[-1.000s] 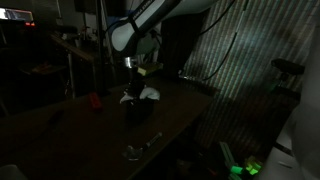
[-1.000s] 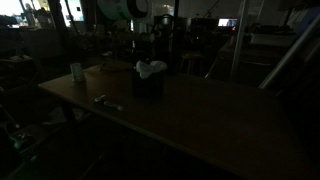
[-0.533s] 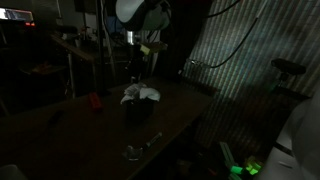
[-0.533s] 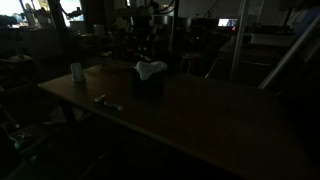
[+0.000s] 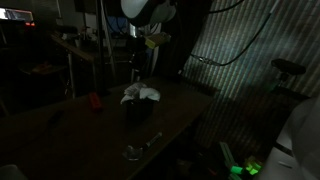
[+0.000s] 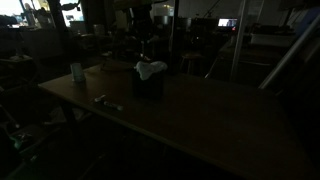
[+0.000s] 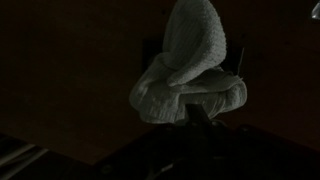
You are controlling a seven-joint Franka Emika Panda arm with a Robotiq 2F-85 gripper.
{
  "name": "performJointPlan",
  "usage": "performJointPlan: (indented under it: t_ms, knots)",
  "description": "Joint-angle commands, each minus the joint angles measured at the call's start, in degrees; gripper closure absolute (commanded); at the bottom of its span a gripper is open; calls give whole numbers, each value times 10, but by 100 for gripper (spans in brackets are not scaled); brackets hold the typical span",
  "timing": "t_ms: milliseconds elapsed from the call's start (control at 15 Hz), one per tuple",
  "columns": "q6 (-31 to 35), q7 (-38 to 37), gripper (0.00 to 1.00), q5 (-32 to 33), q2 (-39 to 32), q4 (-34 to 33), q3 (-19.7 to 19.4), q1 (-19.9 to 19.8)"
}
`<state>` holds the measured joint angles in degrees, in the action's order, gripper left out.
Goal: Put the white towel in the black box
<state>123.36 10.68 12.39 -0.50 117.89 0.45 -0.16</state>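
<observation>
Dim table (image 5: 60, 125) — white towel (image 5: 140, 93) bulging (ribbed, crumpled) from black box (image 5: 138, 111), hand (image 5: 136, 66) closed above.

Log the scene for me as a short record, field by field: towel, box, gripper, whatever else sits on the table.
white towel: bunched in the top of the box, bulging above its rim
black box: upright on the table
gripper: shut, raised above the towel, apart from it
task status: towel sits in the box, not pushed fully down
other items: small red object beside the box; metallic object near the table edge; pale cup
lighting: very dark, fine detail hard to tell
</observation>
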Motion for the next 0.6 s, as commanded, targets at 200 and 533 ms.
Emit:
performJointPlan:
  t_ms: [200, 533]
  knots:
    - [14, 16, 100, 11, -79, -38, -6, -2]
    - [1, 29, 100, 26, -133, -72, -11, -6]
